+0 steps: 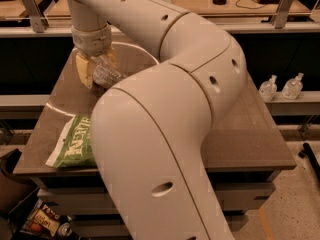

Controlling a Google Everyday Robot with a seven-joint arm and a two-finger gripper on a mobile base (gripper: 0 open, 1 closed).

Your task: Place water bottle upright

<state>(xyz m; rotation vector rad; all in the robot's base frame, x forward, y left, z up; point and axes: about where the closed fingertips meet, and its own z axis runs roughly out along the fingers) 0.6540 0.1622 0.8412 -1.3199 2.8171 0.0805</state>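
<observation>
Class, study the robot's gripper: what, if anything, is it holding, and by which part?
The gripper, above the table's far left, holds nothing yet but is closing around the water bottle's clear ribbed body; its ends are hidden.
</observation>
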